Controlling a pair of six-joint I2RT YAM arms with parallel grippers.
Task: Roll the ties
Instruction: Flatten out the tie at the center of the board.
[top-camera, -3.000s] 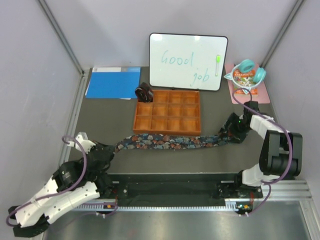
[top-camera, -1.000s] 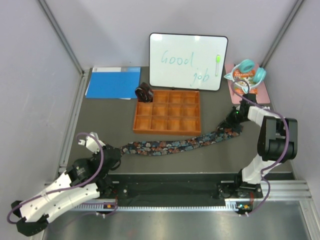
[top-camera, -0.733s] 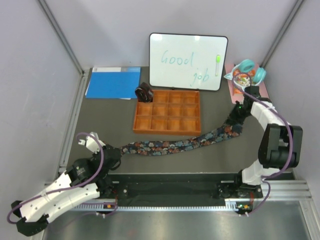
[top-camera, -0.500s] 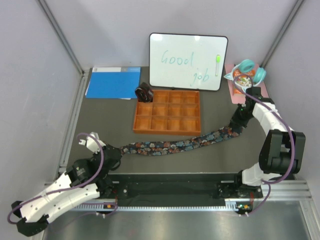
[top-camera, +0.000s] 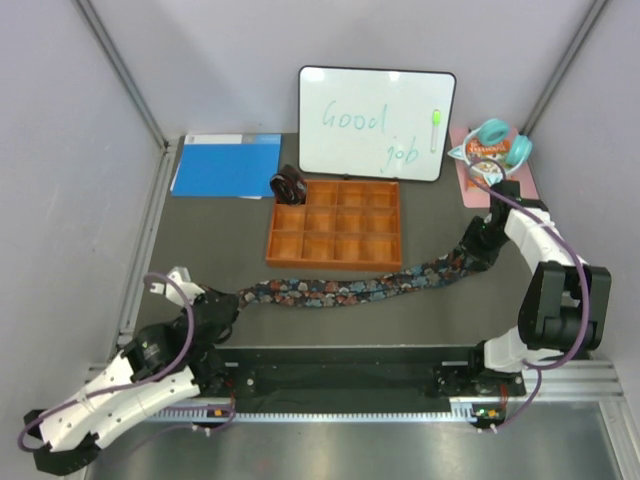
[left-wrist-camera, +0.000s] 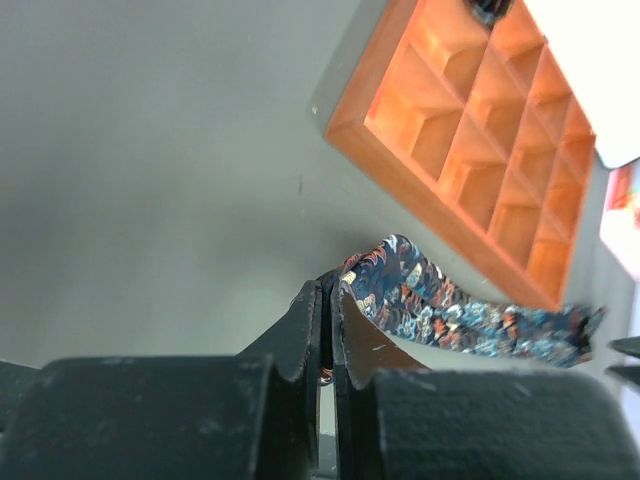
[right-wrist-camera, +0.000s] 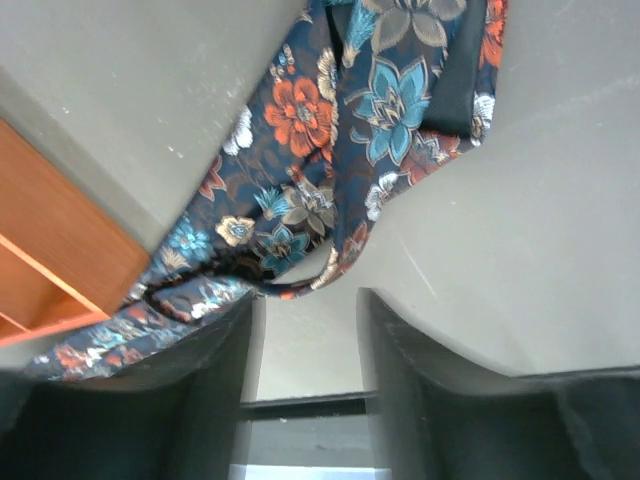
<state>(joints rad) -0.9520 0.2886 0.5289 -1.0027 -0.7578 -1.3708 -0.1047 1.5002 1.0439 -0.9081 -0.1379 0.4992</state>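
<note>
Tie (top-camera: 340, 288) is laid across centre frame, below tray (top-camera: 334, 264). Left end is pinched by left gripper (left-wrist-camera: 328, 295), jaws pressed together. Right gripper (right-wrist-camera: 305, 312) is spread, nothing held. Risk: right end is unanchored, so tie could be dragged or twisted once pulled.

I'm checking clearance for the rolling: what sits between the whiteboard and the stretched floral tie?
The orange compartment tray lies between the whiteboard and the floral tie, shown clearly in the top view.
</note>
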